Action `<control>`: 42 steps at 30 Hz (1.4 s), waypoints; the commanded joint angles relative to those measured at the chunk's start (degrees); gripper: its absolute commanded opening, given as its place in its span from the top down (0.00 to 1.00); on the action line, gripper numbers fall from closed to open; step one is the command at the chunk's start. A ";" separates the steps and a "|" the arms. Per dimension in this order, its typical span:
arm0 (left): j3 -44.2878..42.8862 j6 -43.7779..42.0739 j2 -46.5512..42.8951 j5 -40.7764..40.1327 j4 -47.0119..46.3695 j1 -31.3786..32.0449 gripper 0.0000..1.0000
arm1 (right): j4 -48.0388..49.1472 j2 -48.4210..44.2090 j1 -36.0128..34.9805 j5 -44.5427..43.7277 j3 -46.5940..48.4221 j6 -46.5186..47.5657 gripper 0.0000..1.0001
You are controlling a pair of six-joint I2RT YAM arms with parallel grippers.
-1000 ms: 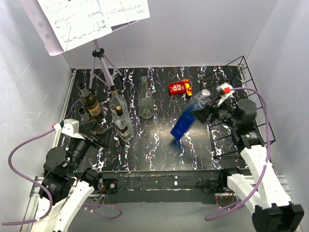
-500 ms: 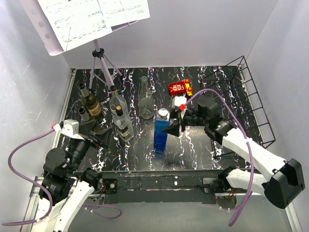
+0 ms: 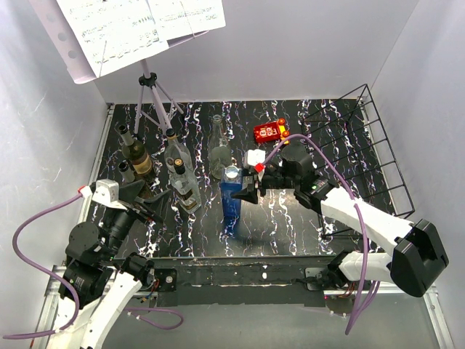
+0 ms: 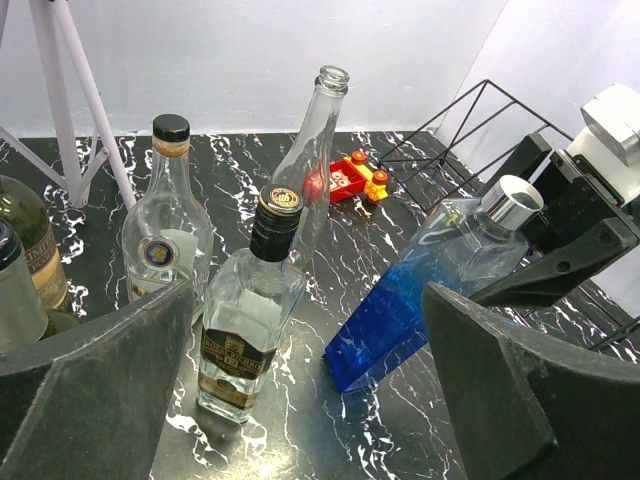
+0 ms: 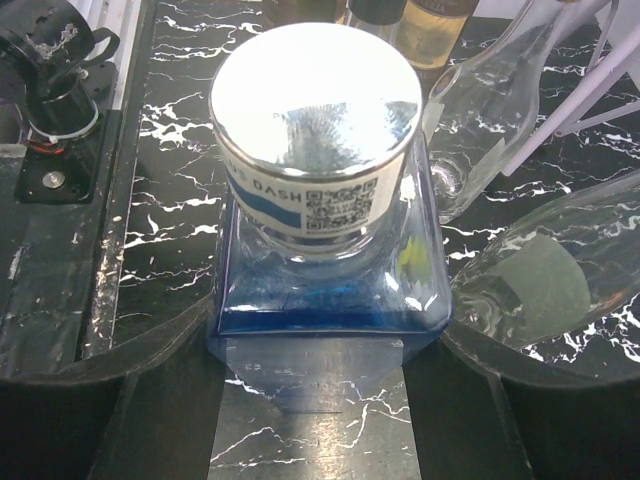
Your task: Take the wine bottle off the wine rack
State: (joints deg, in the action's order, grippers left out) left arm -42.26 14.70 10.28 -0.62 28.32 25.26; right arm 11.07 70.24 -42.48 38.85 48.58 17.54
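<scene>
Over marbled tabletop [image 3: 290, 227], right jaws clamp square blue wine bottle [image 3: 230, 205], left jaws apart

Blue glass, silver cap [image 5: 315, 100].
My right gripper [image 3: 245, 193] is black; the wine bottle [image 3: 230, 207] fades clear to deep blue; table [image 3: 290, 225] black, veined white; wine rack [image 3: 379, 145] black.

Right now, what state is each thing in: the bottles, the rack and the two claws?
wine bottle, capped, tilted, off the rack
wine rack, standing, no bottle visible in it
right gripper, shut on the wine bottle
left gripper, open, holding nothing
tall clear bottle, uncapped
square clear bottle, capped, upright
</scene>
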 commanded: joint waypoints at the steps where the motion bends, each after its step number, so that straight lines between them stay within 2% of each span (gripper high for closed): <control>1: 0.42 -0.72 1.40 0.10 -0.19 0.14 0.02 | 7.65 -1.42 -0.94 -1.76 4.86 3.03 0.52; 11: 0.51 -0.81 1.49 0.18 -0.37 0.14 0.02 | 8.79 -2.12 -0.94 -3.17 3.81 0.74 0.37; 12: 0.69 -0.81 1.49 0.18 -0.37 0.14 0.02 | 8.88 -2.04 -0.94 -3.34 3.72 0.74 0.34; 14: 0.60 -0.81 1.49 0.18 -0.37 0.14 0.02 | 8.79 -1.95 -0.94 -3.52 3.72 0.57 0.21; 16: 0.51 -0.81 1.49 0.18 -0.28 0.14 0.02 | 8.71 -1.95 -0.94 -3.52 3.81 0.48 0.17; 25: 0.60 -0.81 1.23 0.01 -0.37 0.14 0.02 | 7.21 -1.33 -0.94 -3.43 5.47 0.22 0.17; 28: 0.69 -0.73 1.32 0.01 -0.37 0.14 0.02 | 7.12 -1.77 -0.94 -6.06 6.44 -2.33 0.16; 32: 0.60 -0.81 1.49 0.01 -0.37 0.23 0.02 | 5.99 -2.38 -0.94 -14.40 9.24 -9.09 0.13; 38: 0.69 -0.73 1.41 0.45 -0.45 0.14 0.02 | 3.61 -7.82 -0.94 -19.15 9.08 -14.45 0.10; 42: 0.86 -0.72 1.40 0.62 -0.54 0.14 0.02 | -8.13 -12.83 -0.94 -27.31 11.18 -27.08 0.09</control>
State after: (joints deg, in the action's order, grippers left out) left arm -41.85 14.55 10.70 -0.58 28.21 25.26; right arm 11.75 62.41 -43.20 20.69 55.99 3.18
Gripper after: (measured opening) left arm 0.981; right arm 0.900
